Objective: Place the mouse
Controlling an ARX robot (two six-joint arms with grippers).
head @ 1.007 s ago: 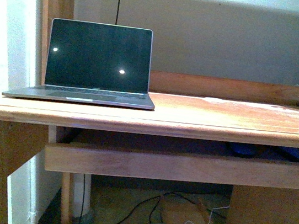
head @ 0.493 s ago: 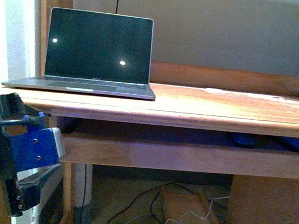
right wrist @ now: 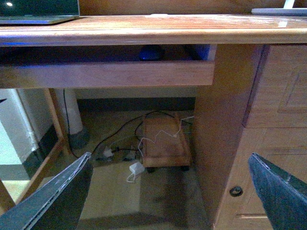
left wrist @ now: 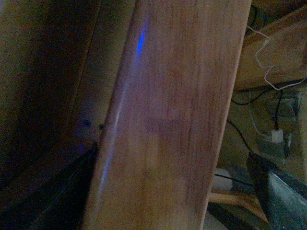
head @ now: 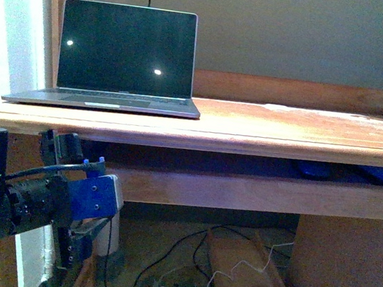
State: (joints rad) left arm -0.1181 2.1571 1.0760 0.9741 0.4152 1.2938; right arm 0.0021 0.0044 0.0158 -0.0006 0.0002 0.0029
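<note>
The mouse is a small dark rounded shape lying in the pull-out tray under the desktop, lit bluish. It also shows in the front view, right of centre. My right gripper is open and empty, in front of the desk at about desktop height. It does not show in the front view. My left gripper is open at the desk's left end, just under the desktop edge. In the left wrist view a wooden board fills the frame close up, and both fingers show.
An open laptop with a dark screen stands on the desktop's left part. A drawer cabinet forms the desk's right side. Cables, a charger and a low wooden trolley lie on the floor under the desk.
The front view has shifted, so the desk sits higher in the picture. My left arm has come into view at the lower left and moved right and up toward the desk's left end.
</note>
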